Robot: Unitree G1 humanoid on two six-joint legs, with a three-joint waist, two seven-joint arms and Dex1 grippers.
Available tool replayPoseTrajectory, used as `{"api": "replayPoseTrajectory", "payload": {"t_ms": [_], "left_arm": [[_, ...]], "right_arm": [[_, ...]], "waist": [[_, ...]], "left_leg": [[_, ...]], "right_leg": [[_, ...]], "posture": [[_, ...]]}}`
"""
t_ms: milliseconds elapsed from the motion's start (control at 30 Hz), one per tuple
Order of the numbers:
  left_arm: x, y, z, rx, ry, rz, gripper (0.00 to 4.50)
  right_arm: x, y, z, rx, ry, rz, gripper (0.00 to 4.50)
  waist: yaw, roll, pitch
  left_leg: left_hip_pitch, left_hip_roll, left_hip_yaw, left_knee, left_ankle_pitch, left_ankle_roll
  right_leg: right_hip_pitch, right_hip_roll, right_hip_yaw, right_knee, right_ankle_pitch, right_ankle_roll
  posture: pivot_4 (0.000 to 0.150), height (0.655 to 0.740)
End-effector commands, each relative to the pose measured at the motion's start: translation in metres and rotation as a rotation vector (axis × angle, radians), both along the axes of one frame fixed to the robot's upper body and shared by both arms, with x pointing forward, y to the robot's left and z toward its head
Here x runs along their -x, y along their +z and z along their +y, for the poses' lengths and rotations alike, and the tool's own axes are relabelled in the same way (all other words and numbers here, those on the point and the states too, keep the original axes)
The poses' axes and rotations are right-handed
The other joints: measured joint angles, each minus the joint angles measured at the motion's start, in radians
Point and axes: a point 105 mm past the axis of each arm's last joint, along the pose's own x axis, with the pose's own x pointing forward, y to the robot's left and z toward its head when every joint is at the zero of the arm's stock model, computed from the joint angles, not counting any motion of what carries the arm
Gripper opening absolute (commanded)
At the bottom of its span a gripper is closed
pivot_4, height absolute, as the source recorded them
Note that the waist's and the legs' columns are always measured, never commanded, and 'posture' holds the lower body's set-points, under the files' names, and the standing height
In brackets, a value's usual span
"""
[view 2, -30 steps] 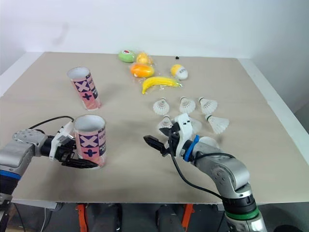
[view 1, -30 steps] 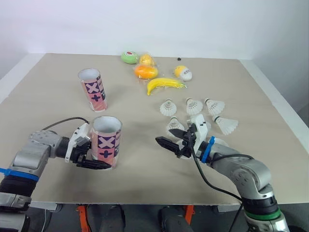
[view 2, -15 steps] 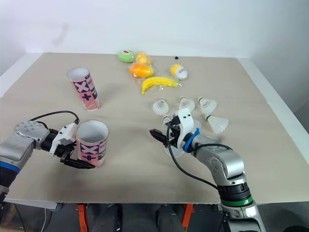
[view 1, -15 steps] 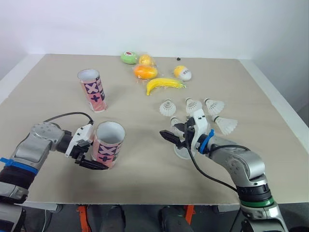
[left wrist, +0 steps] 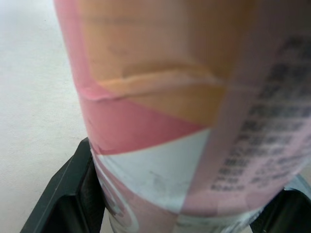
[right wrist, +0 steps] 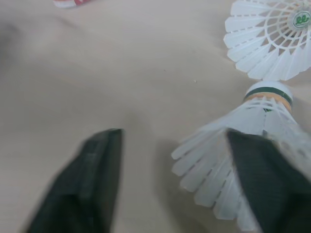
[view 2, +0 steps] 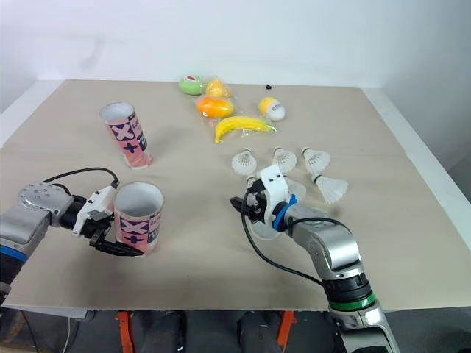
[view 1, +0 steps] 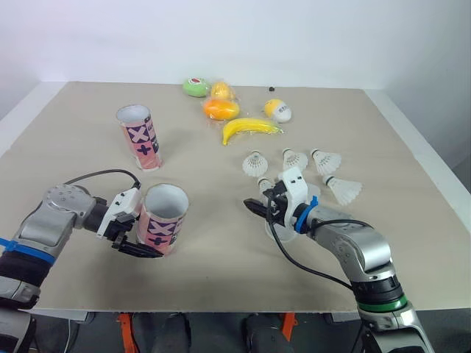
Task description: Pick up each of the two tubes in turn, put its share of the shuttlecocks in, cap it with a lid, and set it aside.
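Left eye view: left gripper (view 1: 149, 241) clasps tube (view 1: 163, 222)

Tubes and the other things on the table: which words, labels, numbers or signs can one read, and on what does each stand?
"X" and "+": big dark signs on the near tube, held in the left gripper.
"X" and "+": the same signs on the far tube.
Small print on the near tube: too blurred to read.
Green mark on a shuttlecock, on its cork: too small to read.
Round label on the green fruit: too small to read.
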Motion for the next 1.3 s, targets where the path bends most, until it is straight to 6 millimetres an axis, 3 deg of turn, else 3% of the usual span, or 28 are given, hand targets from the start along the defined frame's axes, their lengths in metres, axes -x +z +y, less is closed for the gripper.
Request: {"api": "replayPoseTrajectory", "payload": {"t_ms": [33,100,133,467,700,800,900,1000,1133,1300], "left_arm": [[0.003,-0.001,0.006,-0.024,0.012,0.009,3.27],[0.004,-0.001,0.005,-0.020,0.012,0.010,3.27],[0.004,-0.001,0.005,-0.019,0.011,0.010,3.27],[0.005,-0.002,0.002,-0.005,0.009,0.014,3.27],[0.005,-0.006,0.002,-0.006,0.016,0.050,3.27],[0.004,-0.007,0.003,-0.004,0.028,0.086,3.27],[0.003,-0.008,0.002,-0.013,0.023,0.114,3.27],[0.000,-0.007,0.000,-0.036,0.009,0.126,3.27],[-0.005,-0.003,0.000,-0.070,-0.011,0.119,3.27],[-0.007,0.001,-0.001,-0.086,-0.029,0.110,3.27]], "right_arm": [[-0.002,0.019,0.003,-0.006,0.009,-0.075,1.52],[-0.001,0.021,0.006,-0.020,0.020,-0.077,0.35],[0.000,0.021,0.007,-0.020,0.025,-0.079,0.16],[0.020,0.033,0.017,-0.064,0.161,-0.092,0.16],[0.052,0.087,0.025,-0.070,0.461,-0.278,0.16],[0.071,0.120,0.031,-0.003,0.668,-0.406,0.16],[0.081,0.137,0.040,0.110,0.834,-0.482,0.16],[0.083,0.146,0.049,0.224,0.942,-0.538,0.16],[0.076,0.141,0.062,0.376,1.018,-0.572,0.16],[0.069,0.141,0.075,0.426,1.055,-0.609,0.16]], "waist": [[0.000,0.000,0.000],[0.000,0.000,0.000],[0.000,0.000,0.000],[0.000,0.000,0.000],[0.000,0.000,0.000],[0.000,0.003,0.002],[0.001,0.003,0.001],[0.001,0.004,0.002],[0.001,0.004,0.002],[0.003,0.004,0.002]], "left_leg": [[0.000,0.000,0.000,0.000,0.000,0.000],[0.000,0.000,0.000,-0.001,0.000,0.000],[0.000,0.000,0.000,-0.001,0.000,0.000],[0.000,0.000,0.000,-0.001,0.000,0.000],[0.000,0.000,0.000,-0.001,0.000,0.000],[0.000,0.000,0.001,-0.001,0.000,0.000],[0.000,0.001,0.000,-0.001,0.000,0.000],[0.000,0.000,0.001,-0.001,-0.001,-0.001],[-0.001,0.000,0.001,-0.001,-0.001,-0.001],[-0.001,0.000,0.001,0.000,-0.001,-0.001]], "right_leg": [[0.000,0.000,0.000,0.000,0.000,0.000],[0.000,0.000,0.000,0.000,-0.001,-0.001],[0.000,0.000,0.000,0.000,-0.001,-0.001],[0.000,0.000,0.000,0.000,-0.001,-0.001],[0.000,0.000,0.000,0.000,-0.002,0.000],[-0.001,0.000,0.000,0.000,-0.002,0.001],[0.000,0.000,-0.001,0.000,-0.002,0.000],[-0.001,-0.001,-0.001,0.000,-0.003,-0.001],[-0.002,-0.001,-0.001,0.000,-0.003,0.000],[-0.002,-0.001,-0.001,0.000,-0.003,-0.001]], "posture": [[0.150,0.7321],[0.150,0.7321],[0.150,0.7321],[0.150,0.7321],[0.150,0.7321],[0.150,0.7321],[0.150,0.7321],[0.150,0.7321],[0.150,0.7321],[0.150,0.7321]]}}
